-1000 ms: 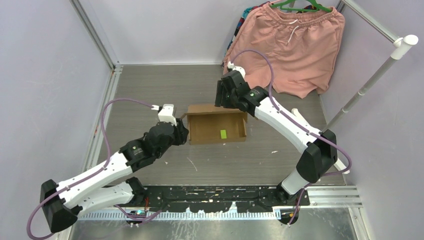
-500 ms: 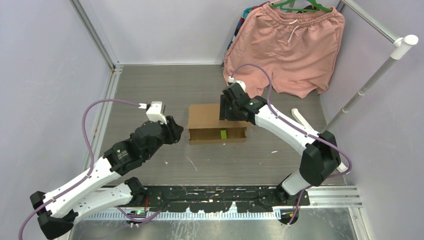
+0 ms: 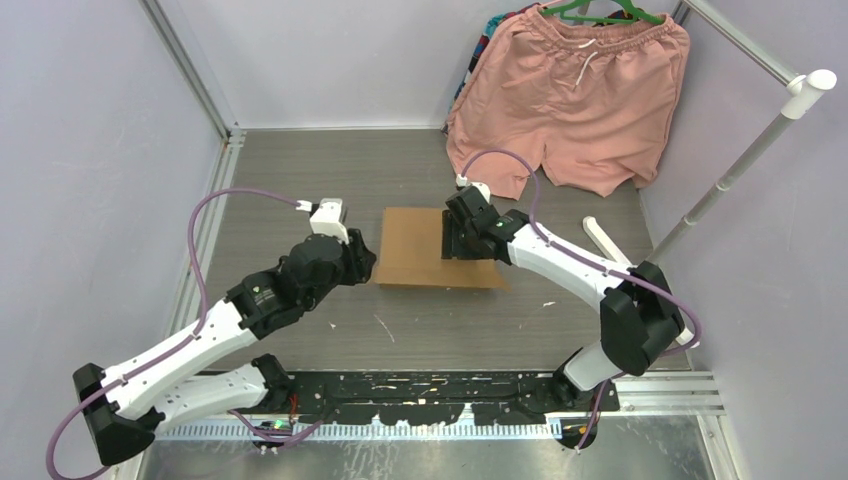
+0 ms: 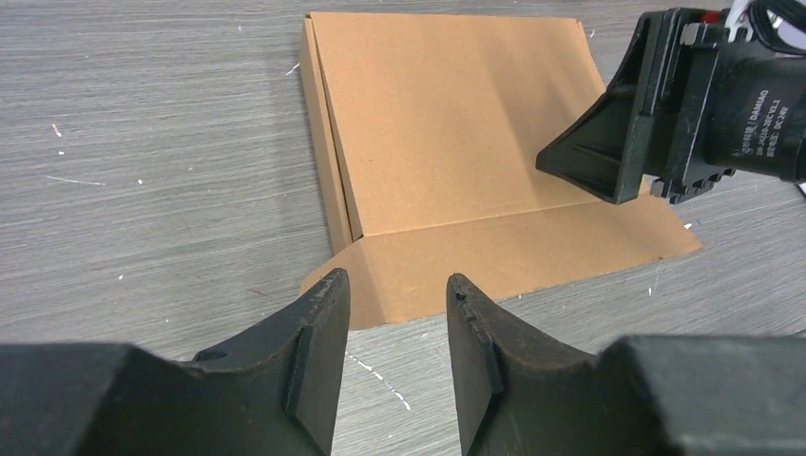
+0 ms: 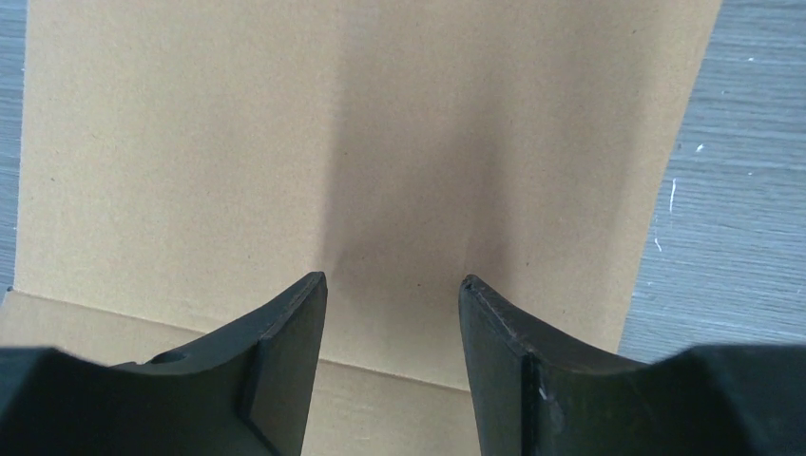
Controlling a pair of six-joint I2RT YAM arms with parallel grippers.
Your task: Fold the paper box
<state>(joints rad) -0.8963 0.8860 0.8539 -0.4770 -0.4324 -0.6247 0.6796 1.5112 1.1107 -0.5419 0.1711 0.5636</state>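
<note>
Rested right fingers (image 5: pixel 285 370), parted and empty, on the paper box (image 3: pixel 415 245) lid; poised left fingers (image 4: pixel 318 351), likewise parted, near its corner.

the paper box (image 3: pixel 415 248) beneath the black right gripper (image 5: pixel 392 287) is plain brown, the table (image 3: pixel 300 170) around it streaked grey wood-grain, the shorts (image 3: pixel 585 100) beyond it salmon pink.

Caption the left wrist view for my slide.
Open left claw faces the plain brown corrugated cardboard box, lid folded down, front flap splayed on the grey table, right claw over the lid.
</note>
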